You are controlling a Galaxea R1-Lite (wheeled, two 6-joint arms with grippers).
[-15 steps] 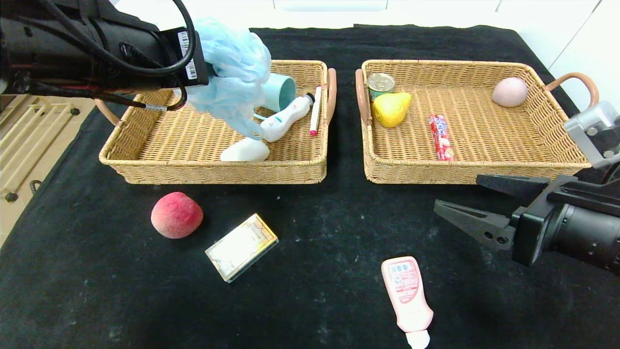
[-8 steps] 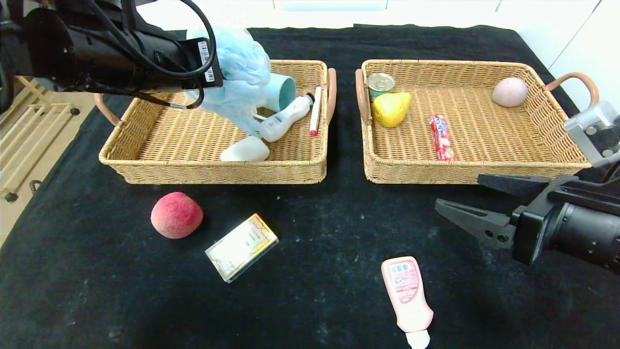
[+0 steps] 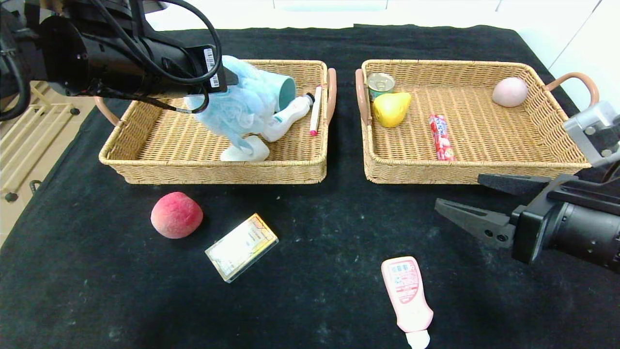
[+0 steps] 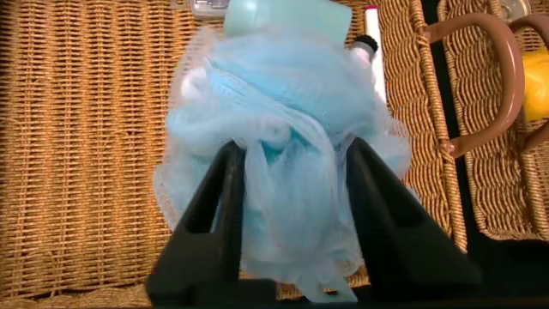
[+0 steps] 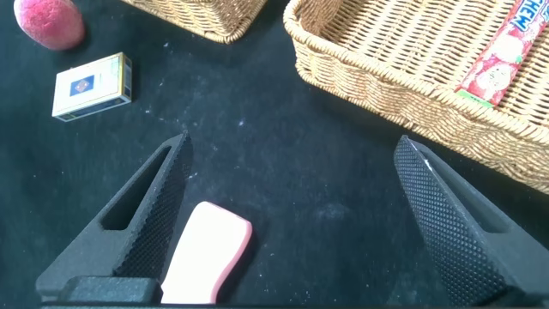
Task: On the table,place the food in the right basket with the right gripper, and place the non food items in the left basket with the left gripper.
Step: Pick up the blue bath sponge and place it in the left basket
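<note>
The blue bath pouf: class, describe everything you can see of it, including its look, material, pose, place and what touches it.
The bath pouf is a fluffy pale-blue ball of gathered mesh netting with loose folds hanging down. It sits in the left basket, between the fingers of the left gripper, which flank it with jaws partly apart. It presses against the teal cup and overlaps the white bottle.

It looks like a robot test room rather than a home: a table (image 3: 310,291) draped in dusty black cloth, two matching wicker baskets (image 3: 145,145) (image 3: 484,165) set side by side, plain white walls behind, and a pale wooden rack (image 3: 29,135) standing on the floor.
</note>
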